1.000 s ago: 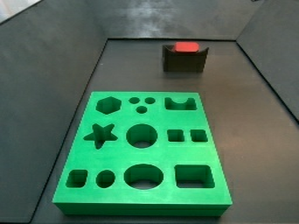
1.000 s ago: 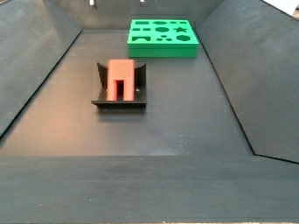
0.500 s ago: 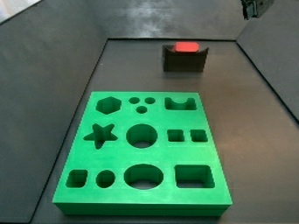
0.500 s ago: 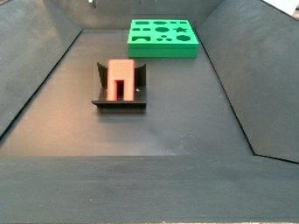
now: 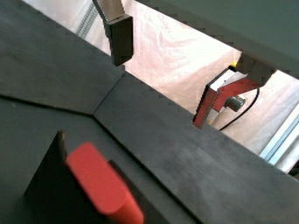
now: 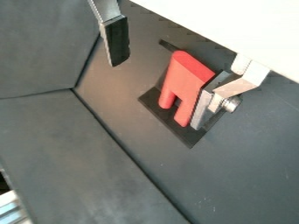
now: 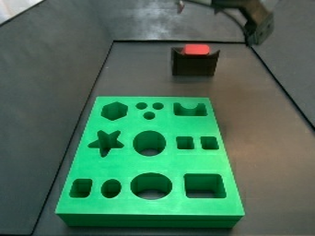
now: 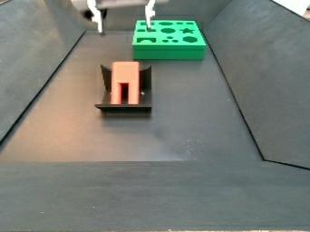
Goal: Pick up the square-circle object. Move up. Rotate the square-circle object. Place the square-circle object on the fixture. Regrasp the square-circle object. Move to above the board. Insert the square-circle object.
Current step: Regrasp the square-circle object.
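The red block (image 8: 125, 82) stands upright in the fixture (image 8: 123, 101), on its base plate and against its back wall, as both side views show; in a side view it shows as a red cap (image 7: 194, 50) on the dark holder (image 7: 194, 63). The fixture stands on the dark floor, well apart from the green board (image 7: 151, 161). In that side view the board fills the near floor and the fixture sits beyond it at about 1 o'clock. In a side view from the opposite end, the board (image 8: 169, 39) lies far off at about 1 o'clock from the fixture.

The gripper (image 8: 119, 11) hangs high above the floor, over the stretch between fixture and board, its two fingers spread apart and holding nothing. In a wrist view the block (image 6: 183, 81) shows between the spread fingers (image 6: 115, 39), far below them and untouched. In a side view only part of the gripper (image 7: 256, 20) shows at the upper edge.
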Tool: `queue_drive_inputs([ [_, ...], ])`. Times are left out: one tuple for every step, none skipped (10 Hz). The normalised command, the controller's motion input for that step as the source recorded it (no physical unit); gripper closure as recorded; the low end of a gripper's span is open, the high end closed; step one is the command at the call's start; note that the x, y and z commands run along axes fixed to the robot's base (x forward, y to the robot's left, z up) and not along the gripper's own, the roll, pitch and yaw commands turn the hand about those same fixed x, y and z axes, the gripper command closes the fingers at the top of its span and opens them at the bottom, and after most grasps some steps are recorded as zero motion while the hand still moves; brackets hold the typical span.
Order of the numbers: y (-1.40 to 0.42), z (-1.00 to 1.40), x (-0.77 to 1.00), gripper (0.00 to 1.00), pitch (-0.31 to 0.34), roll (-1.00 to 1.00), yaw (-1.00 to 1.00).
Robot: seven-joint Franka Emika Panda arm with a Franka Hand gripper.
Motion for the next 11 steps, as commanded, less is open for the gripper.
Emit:
queue_drive_inputs([
  [0.06, -1.0, 0.07, 0.0, -0.069, 0.07, 0.06],
  [0.05, -1.0, 0.08, 0.0, -0.072, 0.07, 0.04],
  [0.05, -1.0, 0.09, 0.0, -0.068, 0.07, 0.02],
  [0.04, -1.0, 0.1, 0.0, -0.06, 0.07, 0.01],
  [0.04, -0.99, 0.12, 0.0, -0.047, 0.08, 0.0],
  [0.03, -0.84, 0.11, 0.0, -0.038, 0.08, -0.01],
  [0.02, -0.69, 0.09, 0.0, -0.03, 0.08, -0.01],
  [0.01, -0.49, 0.08, 0.0, -0.029, 0.07, -0.01],
  [0.01, -0.35, 0.07, 0.0, -0.024, 0.06, 0.0],
  [0.01, -0.21, 0.06, 0.0, -0.016, 0.06, 0.01],
  [0.0, -0.5, 0.0, 1.0, 0.0, 0.0, 0.0],
])
